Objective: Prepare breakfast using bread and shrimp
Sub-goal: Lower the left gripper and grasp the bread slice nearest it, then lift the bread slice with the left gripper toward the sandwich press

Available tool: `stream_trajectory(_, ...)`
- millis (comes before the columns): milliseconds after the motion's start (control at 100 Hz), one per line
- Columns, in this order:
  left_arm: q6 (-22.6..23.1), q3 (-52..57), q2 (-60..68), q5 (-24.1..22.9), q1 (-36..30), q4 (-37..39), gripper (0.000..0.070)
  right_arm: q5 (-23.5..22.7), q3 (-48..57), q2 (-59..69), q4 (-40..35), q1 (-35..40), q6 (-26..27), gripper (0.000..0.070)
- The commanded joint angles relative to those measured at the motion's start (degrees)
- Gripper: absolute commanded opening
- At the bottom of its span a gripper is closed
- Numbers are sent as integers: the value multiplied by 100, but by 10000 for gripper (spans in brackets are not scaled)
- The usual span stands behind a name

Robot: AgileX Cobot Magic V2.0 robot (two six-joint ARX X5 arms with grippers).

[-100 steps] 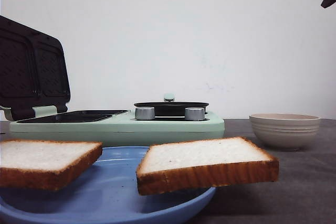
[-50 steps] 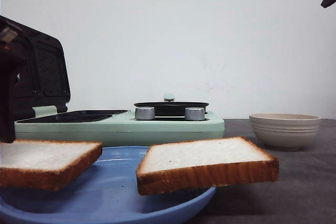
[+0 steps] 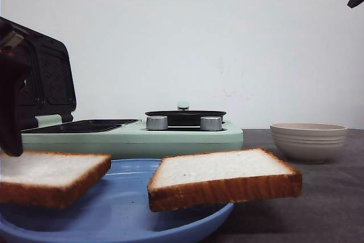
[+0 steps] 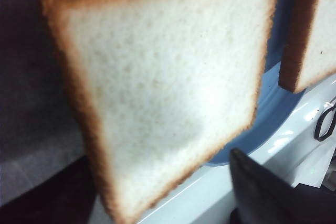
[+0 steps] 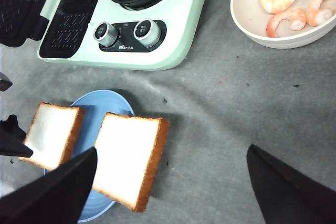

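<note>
Front view: left gripper [image 3: 10, 112] hangs over the left bread slice [image 3: 48, 174] on the blue plate [image 3: 125, 214], fingers spread, grasping nothing. Right gripper [image 5: 168, 182] is wide open above the bench [image 5: 220, 114]; shrimp [image 5: 286, 6] lie in the bowl [image 5: 252, 30].

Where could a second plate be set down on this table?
Bare grey tabletop lies between the blue plate, the green cooker and the shrimp bowl. The plate itself is crowded: both bread slices overhang its rim.
</note>
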Motion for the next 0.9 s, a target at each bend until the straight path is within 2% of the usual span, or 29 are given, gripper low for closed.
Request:
stream_trajectory(0, 55, 39, 109, 11, -20, -2, 251, -24, 77, 22, 42, 4, -66, 573)
stream_trajectory(130, 59, 39, 109, 9, -20, 0, 0, -24, 77, 22, 42, 2, -66, 573)
stream_trajectory(630, 98, 50, -315, 11, -22, 26, 1, -24, 77, 20, 26, 2, -66, 572)
stream_trajectory(890, -24, 50, -1344, 4, -22, 732, 1, -22, 77, 20, 42, 2, -66, 572)
